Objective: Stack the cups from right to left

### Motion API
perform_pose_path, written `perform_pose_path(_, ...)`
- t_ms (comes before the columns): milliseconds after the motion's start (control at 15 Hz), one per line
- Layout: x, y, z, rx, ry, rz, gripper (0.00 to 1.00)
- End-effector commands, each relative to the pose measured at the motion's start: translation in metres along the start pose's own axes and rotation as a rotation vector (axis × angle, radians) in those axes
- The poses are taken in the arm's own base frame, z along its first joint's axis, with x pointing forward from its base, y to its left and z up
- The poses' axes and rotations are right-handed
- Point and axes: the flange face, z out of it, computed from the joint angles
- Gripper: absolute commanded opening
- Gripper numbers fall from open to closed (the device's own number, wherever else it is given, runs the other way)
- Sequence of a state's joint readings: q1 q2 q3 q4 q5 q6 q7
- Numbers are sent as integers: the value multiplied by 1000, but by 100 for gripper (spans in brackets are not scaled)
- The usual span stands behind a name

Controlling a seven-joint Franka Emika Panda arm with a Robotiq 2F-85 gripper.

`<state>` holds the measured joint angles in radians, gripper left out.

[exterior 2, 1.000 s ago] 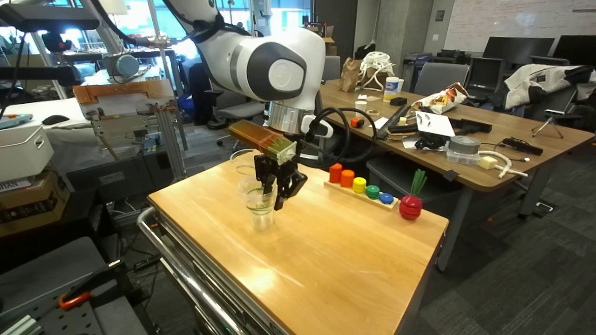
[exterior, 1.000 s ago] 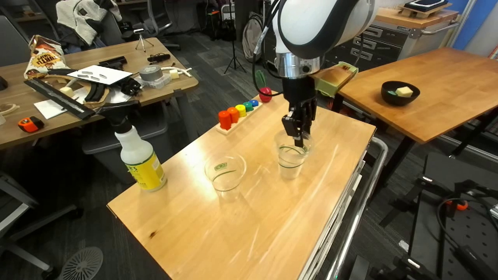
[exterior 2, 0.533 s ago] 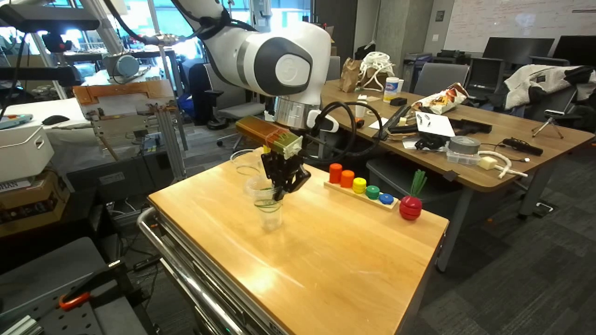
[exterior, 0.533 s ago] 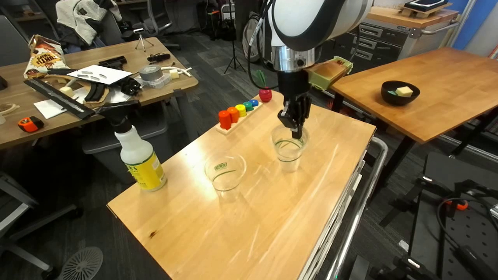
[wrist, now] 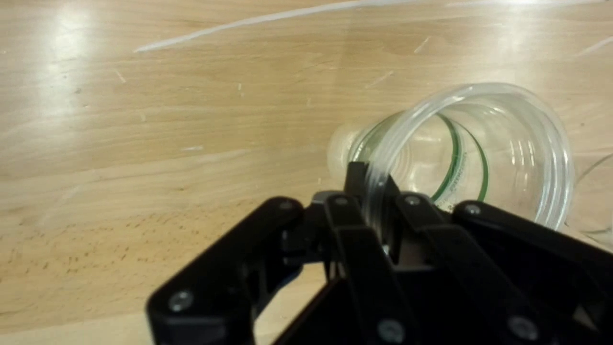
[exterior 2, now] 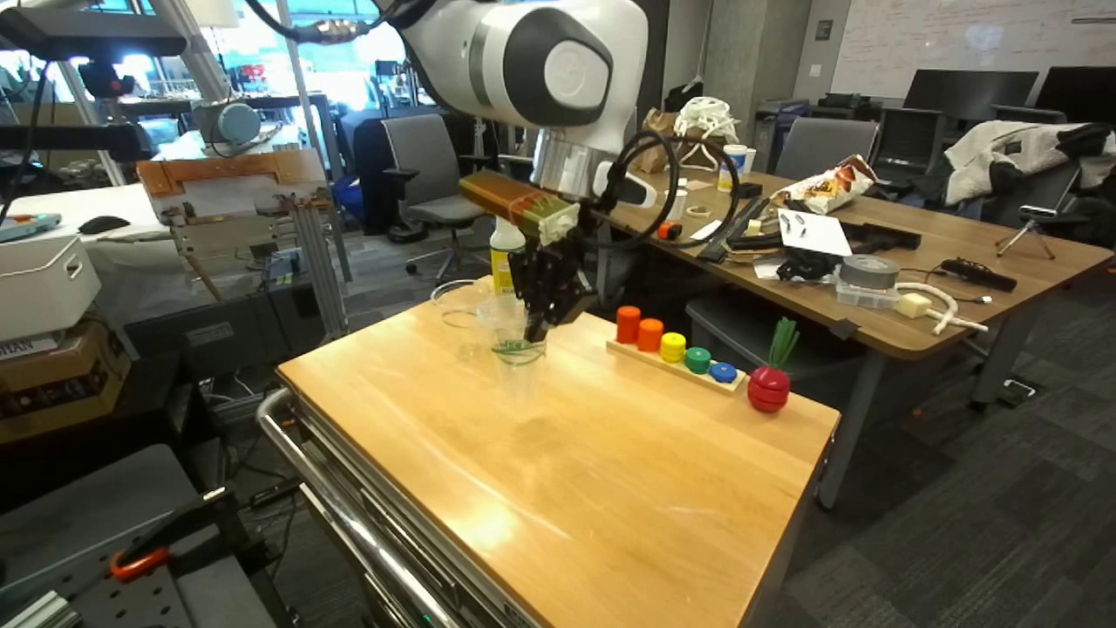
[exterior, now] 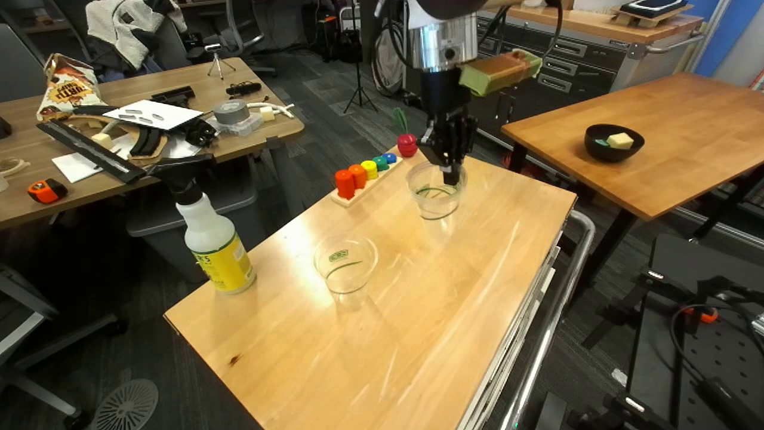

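In an exterior view, one clear cup [exterior: 346, 275] stands on the bench [exterior: 334, 352]. In an exterior view, five coloured stacks [exterior 2: 672, 348] line one rack [exterior 2: 634, 351]. In the wrist view, the end effector [wrist: 375, 183] pinches a second cup [wrist: 457, 158] between two fingers [wrist: 357, 178].

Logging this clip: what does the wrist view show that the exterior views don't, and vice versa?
Wrist view only: the rim of the held cup passing between the fingertips of the gripper.
Exterior views only: the spray bottle, the snack bag and the silver arm collar, in both.
Shared: the held cup, the gripper, the wooden tabletop and the second cup, which the wrist view catches only in part at its right edge.
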<state>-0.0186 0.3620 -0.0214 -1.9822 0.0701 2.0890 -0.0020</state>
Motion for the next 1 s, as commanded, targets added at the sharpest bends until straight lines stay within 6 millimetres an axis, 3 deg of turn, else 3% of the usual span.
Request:
perform_pose_path(0,-3,-25,-70,52,35,25,2)
perform_pose_path(133,-9,-46,-99,80,62,1,2)
perform_pose_path(267,-19,-70,-113,112,72,-49,2)
perform_pose_path(600,-27,-123,-107,218,94,-121,2)
perform_pose_path(933,-20,-144,-86,222,96,-156,2)
